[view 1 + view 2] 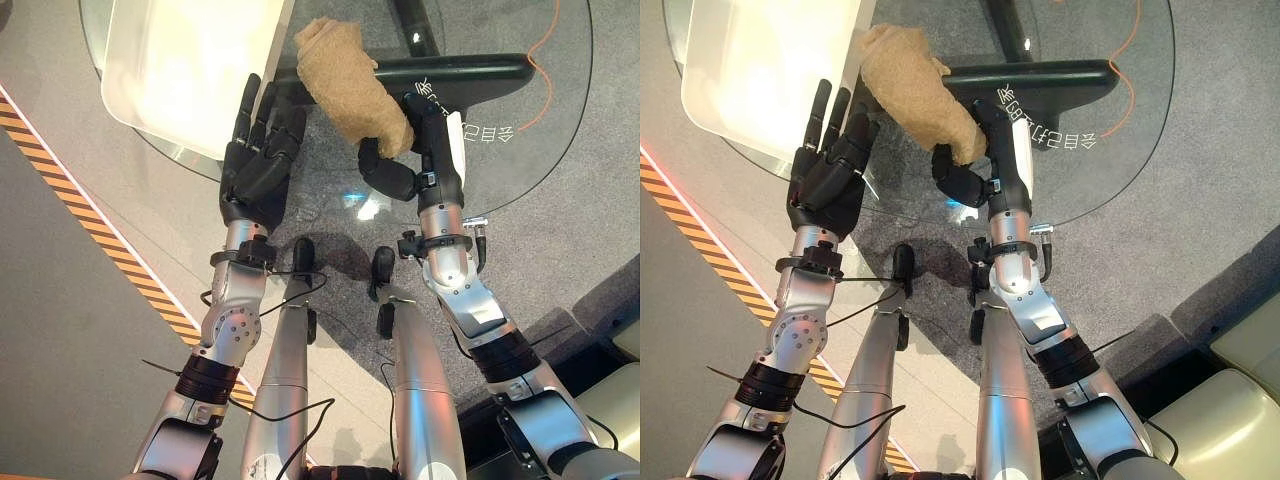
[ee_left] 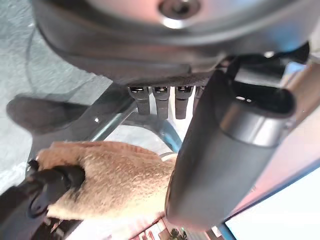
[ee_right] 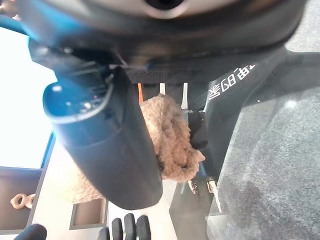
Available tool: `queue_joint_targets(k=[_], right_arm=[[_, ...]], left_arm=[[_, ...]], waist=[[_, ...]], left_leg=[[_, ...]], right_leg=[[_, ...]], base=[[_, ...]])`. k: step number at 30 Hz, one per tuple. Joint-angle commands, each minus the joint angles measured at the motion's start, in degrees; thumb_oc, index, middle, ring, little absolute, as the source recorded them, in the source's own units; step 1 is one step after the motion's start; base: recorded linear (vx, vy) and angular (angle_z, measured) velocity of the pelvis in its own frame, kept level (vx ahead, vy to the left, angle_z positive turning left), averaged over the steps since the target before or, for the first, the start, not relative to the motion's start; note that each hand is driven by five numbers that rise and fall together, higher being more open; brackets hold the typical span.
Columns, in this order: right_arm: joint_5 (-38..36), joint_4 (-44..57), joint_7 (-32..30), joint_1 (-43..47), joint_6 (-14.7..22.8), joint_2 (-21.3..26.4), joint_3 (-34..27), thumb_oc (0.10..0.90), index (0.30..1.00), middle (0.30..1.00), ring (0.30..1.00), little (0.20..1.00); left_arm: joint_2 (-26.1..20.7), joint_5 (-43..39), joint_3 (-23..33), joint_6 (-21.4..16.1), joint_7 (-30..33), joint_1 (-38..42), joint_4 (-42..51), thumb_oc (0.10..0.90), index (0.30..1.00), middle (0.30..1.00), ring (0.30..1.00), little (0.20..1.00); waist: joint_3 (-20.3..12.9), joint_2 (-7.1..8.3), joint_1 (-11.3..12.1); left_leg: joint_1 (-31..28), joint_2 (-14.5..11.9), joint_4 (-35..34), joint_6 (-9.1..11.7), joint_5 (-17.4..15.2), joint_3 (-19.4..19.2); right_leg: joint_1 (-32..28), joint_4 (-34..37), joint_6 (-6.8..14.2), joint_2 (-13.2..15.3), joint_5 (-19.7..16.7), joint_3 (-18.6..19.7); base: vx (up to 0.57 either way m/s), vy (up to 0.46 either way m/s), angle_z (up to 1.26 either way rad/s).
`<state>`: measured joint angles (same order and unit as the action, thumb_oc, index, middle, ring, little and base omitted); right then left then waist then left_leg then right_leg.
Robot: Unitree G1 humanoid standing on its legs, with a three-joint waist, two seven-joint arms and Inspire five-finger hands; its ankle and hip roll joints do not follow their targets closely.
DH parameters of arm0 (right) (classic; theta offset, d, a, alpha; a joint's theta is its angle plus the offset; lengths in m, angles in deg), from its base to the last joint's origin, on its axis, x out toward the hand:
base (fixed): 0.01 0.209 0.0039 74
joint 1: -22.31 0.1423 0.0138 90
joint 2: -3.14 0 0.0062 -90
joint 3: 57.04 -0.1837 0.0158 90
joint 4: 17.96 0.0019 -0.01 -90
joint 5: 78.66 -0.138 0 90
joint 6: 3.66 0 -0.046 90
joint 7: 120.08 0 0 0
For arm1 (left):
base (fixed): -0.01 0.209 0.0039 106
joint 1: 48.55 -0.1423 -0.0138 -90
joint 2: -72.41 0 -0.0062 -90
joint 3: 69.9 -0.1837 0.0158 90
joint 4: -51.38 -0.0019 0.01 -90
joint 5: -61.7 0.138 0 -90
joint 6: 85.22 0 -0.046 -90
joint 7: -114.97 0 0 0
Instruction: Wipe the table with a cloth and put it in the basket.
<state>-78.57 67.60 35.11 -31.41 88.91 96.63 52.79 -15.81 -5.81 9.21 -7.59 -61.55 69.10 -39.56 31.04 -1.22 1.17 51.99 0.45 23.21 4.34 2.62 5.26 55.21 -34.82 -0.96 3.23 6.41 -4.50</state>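
While the cloth is gripped by the right robot hand above the glass surface (left robot hand held open), wiping seems unfinished and binning is left.

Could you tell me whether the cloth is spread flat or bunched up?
Bunched up: the tan cloth forms a thick roll above the glass table, its near end gripped by the right hand.

a robot test space, like a lab or demo hall

a round glass table on a black metal base stands on grey carpet, with yellow-and-black hazard tape marking the floor and an orange cable trailing beneath.
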Motion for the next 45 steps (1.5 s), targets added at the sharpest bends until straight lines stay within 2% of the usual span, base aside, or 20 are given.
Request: queue_joint_targets(k=[1,14,29,39,40,41,45], right_arm=[[3.34,15.56,1.0,4.48,9.23,-0.72,0.24,0.1,0.3,0.3,0.3,0.2],[3.66,15.13,1.65,5.14,8.74,-0.38,1.69,0.1,0.3,0.3,0.3,0.2],[3.59,15.39,1.99,5.55,8.46,-0.37,1.93,0.1,0.3,0.3,0.3,0.2],[3.64,15.53,2.11,5.14,8.28,-0.33,1.81,0.1,0.3,0.3,0.3,0.2],[3.77,15.59,2.1,4.97,8.29,-0.38,1.84,0.1,0.3,0.3,0.3,0.2],[3.95,15.55,2.08,4.88,8.36,-0.59,1.96,0.1,0.3,0.3,0.3,0.2],[4.07,15.54,1.97,5.02,8.43,-0.76,2.05,0.1,0.3,0.3,0.3,0.2]], left_arm=[[0.89,-3.03,0.94,-1.02,-5.54,3.3,10.39,0.8,0.9,0.9,0.9,0.9],[1.29,-4.97,-0.14,1.48,-8.32,4.62,12.14,0.8,0.9,0.9,0.9,0.9],[0.44,-1.13,-0.7,1.63,-7.84,5.42,13.0,0.8,0.9,0.9,0.9,0.9],[0.38,-0.82,-0.06,0.1,-8.11,4.97,13.53,0.8,0.9,0.9,0.9,0.9],[0.44,-0.62,-0.04,-0.22,-7.96,4.92,13.7,0.388,0.547,0.547,0.547,0.488],[0.63,-0.18,-0.05,-0.9,-8.13,4.83,13.69,0.1,0.3,0.3,0.3,0.2],[0.95,0.39,-0.19,-0.91,-8.33,4.86,13.8,0.1,0.3,0.3,0.3,0.2]], waist=[[-1.24,-1.87,-0.62],[-1.24,-1.98,-0.93],[-1.24,-2.01,-0.87],[-1.24,-2.04,-0.72],[-1.24,-2.0,-0.73],[-1.24,-1.99,-0.73],[-1.24,-1.94,-0.74]], left_leg=[[-2.03,2.73,1.52,-4.83,-1.33,-4.21],[-2.28,2.62,1.71,-4.71,-1.58,-4.4],[-2.22,2.73,1.54,-4.79,-1.49,-4.28],[-2.29,2.73,1.33,-4.79,-1.39,-4.2],[-2.23,2.75,1.39,-4.79,-1.39,-4.17],[-2.16,2.79,1.43,-4.75,-1.36,-4.09],[-2.22,2.76,1.31,-4.82,-1.34,-4.17]], right_leg=[[-2.89,3.48,0.85,-2.97,-2.78,0.13],[-3.04,3.48,0.89,-2.75,-2.75,0.37],[-2.89,3.51,0.88,-2.73,-2.82,0.32],[-2.84,3.43,0.86,-2.74,-2.77,0.18],[-2.81,3.39,0.84,-2.75,-2.77,0.19],[-2.76,3.35,0.86,-2.82,-2.78,0.27],[-2.77,3.38,0.82,-2.85,-2.76,0.23]], base=[[0.0,0.0,0.0],[0.0,0.0,0.0],[0.0,0.0,0.0],[0.0,0.0,0.0],[0.0,0.0,0.0],[0.0,0.0,0.0],[0.0,0.0,0.0]])
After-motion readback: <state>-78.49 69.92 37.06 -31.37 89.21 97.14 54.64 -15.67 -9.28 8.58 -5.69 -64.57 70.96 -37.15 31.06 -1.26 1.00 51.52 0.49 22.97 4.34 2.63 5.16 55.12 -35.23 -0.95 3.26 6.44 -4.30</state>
